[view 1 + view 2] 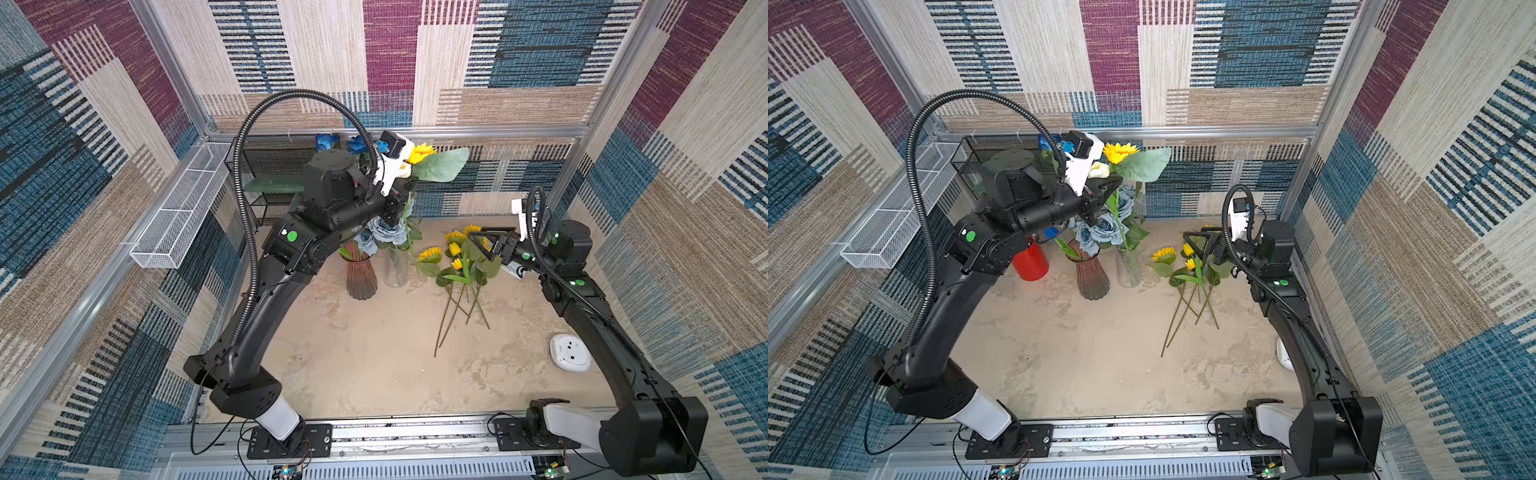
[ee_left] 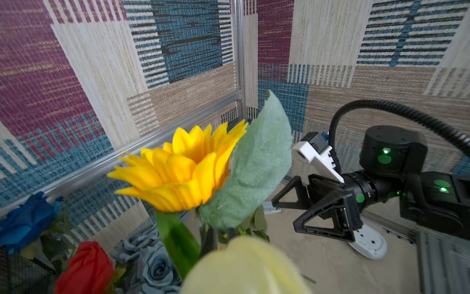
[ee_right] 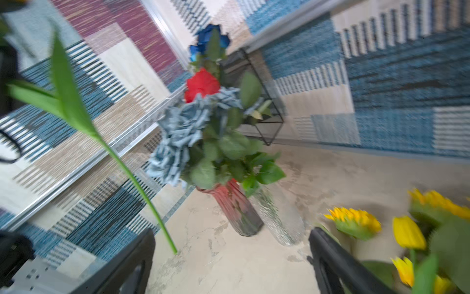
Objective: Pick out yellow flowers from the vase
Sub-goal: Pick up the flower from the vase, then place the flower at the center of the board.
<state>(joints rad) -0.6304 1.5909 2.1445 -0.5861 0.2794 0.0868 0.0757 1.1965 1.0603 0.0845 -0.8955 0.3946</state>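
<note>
The left gripper (image 1: 1115, 182) is raised above the 2 vases at the far side of the beige mottled tabletop (image 1: 374, 365). Its fingers are pressed together on the green stem of a pale yellow tulip bud (image 2: 244, 267), which sits just above them. In the right wrist view that long green stem (image 3: 132, 175) hangs free, with its cut end above the table and outside both vases.

Just beyond the bud stands a tall artificial sunflower with yellow petals (image 1: 1120, 151) and a large pale green leaf (image 1: 1144, 164). Its stalk is held in the left gripper too.

Just left of the clear glass vase is a ribbed reddish glass vase (image 1: 361, 276) holding grey-blue fabric roses (image 1: 382, 232). A red rose (image 2: 86, 267) and bright blue roses (image 1: 326, 142) are behind them.

To the right of the vases, a loose pile of yellow sunflowers and yellow tulips (image 1: 430, 253) lies flat on the table with the stems pointing to the near side. The right gripper (image 2: 284, 213) hovers well above the far right of this pile, its fingers spread wide and holding nothing.
</note>
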